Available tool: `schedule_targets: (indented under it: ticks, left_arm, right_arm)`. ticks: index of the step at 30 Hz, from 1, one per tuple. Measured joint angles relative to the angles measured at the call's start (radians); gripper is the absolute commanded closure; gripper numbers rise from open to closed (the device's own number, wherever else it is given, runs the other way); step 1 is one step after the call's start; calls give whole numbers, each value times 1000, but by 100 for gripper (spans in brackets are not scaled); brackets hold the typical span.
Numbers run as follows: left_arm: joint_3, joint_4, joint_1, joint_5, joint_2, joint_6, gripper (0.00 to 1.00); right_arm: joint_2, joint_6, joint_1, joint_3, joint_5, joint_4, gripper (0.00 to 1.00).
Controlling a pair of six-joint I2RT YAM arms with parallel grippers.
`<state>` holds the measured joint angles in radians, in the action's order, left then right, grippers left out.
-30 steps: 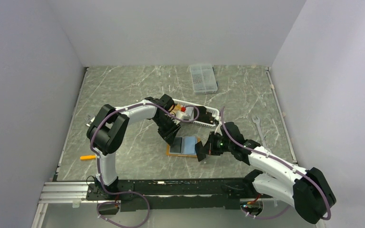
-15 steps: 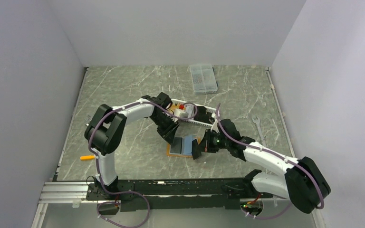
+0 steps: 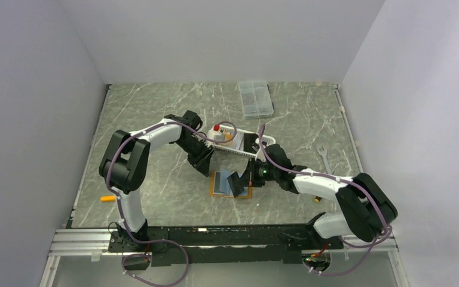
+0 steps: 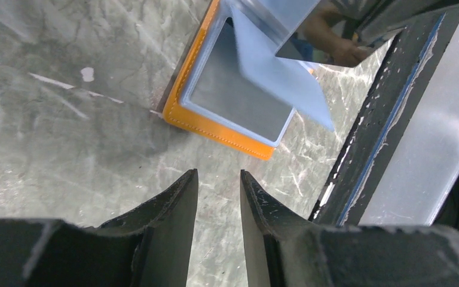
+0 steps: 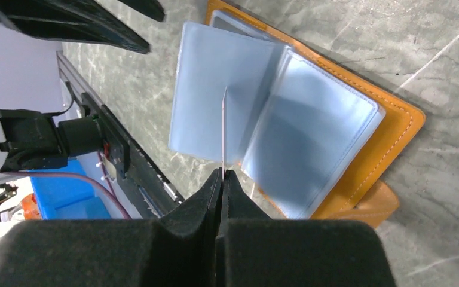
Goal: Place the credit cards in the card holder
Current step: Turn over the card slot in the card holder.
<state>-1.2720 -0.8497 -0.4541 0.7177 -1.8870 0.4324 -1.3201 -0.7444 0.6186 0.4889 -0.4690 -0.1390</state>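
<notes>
Right fingers (image 5: 206,206) pinch a credit card (image 5: 224,119) edge-on over the open card holder (image 5: 394,128), whose blue pockets gape; left fingers (image 4: 176,197) hang slightly spread, empty.

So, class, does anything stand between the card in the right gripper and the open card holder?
Nothing visible does. The card, pinched edge-on in the right gripper, points straight at the card holder and its open pale blue leaves. The left gripper hangs open beside the holder, out of the path.

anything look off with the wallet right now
Nothing spilled or damaged. The card holder lies open on the table, but one light blue sleeve stands tilted up instead of flat, right beside the card pinched edge-on in the right gripper.
</notes>
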Motion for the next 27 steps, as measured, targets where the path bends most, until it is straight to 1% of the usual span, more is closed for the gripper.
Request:
schedule_targets:
  ticks: [5, 11, 16, 21, 27]
  left_arm:
    - [0, -8, 18, 0, 33, 100, 58]
    - [-26, -7, 6, 0, 60, 217, 58]
    - [-23, 9, -68, -34, 60, 296, 59]
    - [34, 65, -163, -80, 60, 354, 60]
    - [90, 109, -183, -140, 60, 399, 60]
  right_arm:
    - [-124, 0, 0, 15, -28, -36, 100]
    - [-171, 0, -4, 37, -64, -52, 100]
    - [-177, -7, -27, 41, -87, -57, 100]
    - [-177, -36, -74, 31, -115, -77, 100]
    - [-175, -72, -103, -8, -142, -99, 100]
